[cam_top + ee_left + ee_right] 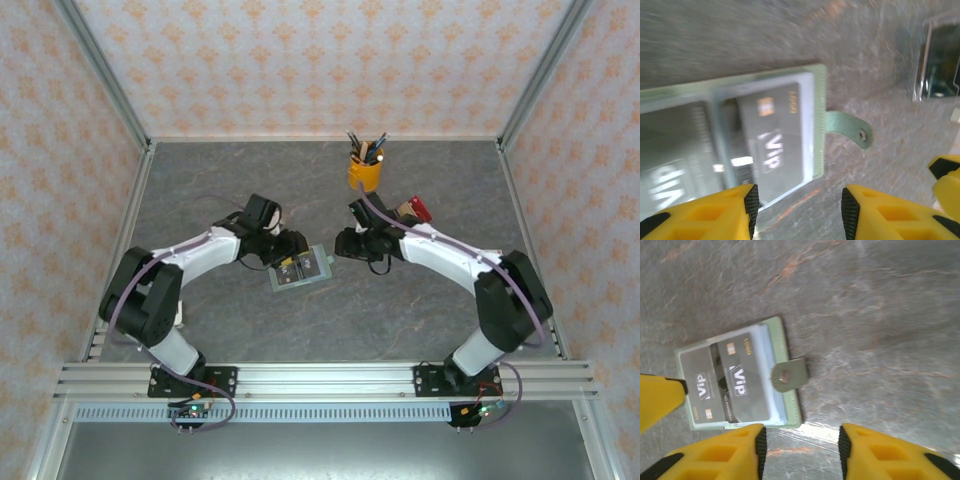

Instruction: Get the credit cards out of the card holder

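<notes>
Card holder [318, 268] lies open and flat on the grey table [420, 320], between my two grippers, with two dark grey VIP credit cards [740, 377] tucked in its pockets. My left gripper [797, 212] is spread wide with nothing between its yellow fingers; one finger [715, 215] overlaps the holder's near corner in the left wrist view, though I cannot tell whether it touches. My right gripper [801, 450] is just as wide apart and empty, poised beside the holder's edge near the snap strap [789, 375].
</notes>
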Robot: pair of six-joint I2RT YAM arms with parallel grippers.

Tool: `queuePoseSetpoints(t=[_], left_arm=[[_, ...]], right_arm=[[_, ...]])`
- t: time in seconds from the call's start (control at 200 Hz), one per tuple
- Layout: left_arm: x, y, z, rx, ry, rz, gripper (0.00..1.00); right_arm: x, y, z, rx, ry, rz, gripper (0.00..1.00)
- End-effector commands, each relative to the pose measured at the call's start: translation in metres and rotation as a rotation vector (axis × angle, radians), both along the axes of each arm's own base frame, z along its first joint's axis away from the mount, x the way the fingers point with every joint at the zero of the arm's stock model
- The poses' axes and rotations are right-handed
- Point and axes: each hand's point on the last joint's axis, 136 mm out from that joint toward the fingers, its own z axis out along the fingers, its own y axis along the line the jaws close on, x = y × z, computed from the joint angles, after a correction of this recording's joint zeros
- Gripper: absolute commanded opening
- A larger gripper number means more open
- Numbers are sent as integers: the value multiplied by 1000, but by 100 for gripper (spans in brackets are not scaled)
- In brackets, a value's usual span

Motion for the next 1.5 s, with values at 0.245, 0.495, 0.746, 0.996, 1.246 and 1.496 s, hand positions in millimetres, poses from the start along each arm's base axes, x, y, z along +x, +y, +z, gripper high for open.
queuePoseSetpoints(t=[0.245, 0.495, 0.746, 0.996, 1.246, 1.496], left_arm=[[1, 3, -24, -86, 42, 108, 39], [7, 1, -38, -76, 72, 106, 34], [4, -4, -43, -104, 71, 70, 32], [9, -12, -33, -166, 13, 20, 22], [11, -10, -26, -221, -33, 13, 14], [9, -10, -14, -256, -83, -11, 5]], right_arm=[[9, 63, -26, 12, 65, 142, 25], [13, 66, -60, -10, 132, 125, 24], [9, 51, -89, -70, 195, 86, 24], [1, 39, -108, -110, 244, 59, 22], [-2, 30, -116, -155, 257, 42, 21], [-5, 21, -126, -199, 273, 34, 20]])
